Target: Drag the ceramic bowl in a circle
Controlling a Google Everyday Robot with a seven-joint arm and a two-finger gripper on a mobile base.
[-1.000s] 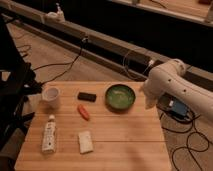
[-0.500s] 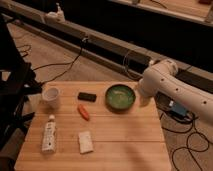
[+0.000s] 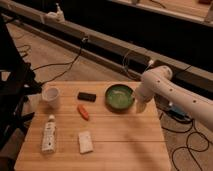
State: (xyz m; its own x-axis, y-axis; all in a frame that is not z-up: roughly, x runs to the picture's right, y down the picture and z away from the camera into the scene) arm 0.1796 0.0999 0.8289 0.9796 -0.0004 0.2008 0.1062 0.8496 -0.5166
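Observation:
The ceramic bowl (image 3: 120,96), round and glossy green with a pale patch inside, sits at the back right of the wooden table (image 3: 125,147). My white arm reaches in from the right. Its gripper (image 3: 139,106) points down at the bowl's right rim, open, with nothing seen held in it. Whether it touches the rim I cannot tell.
A small white cup (image 3: 51,95) stands at the table's left. A black block (image 3: 87,96) and an orange-red item (image 3: 83,112) lie left of the bowl. A white tube (image 3: 48,132) and a white packet (image 3: 86,142) lie near the front. Cables cross the floor.
The arm has moved mainly down, lowering the gripper toward the bowl's right rim. The bowl has not moved.

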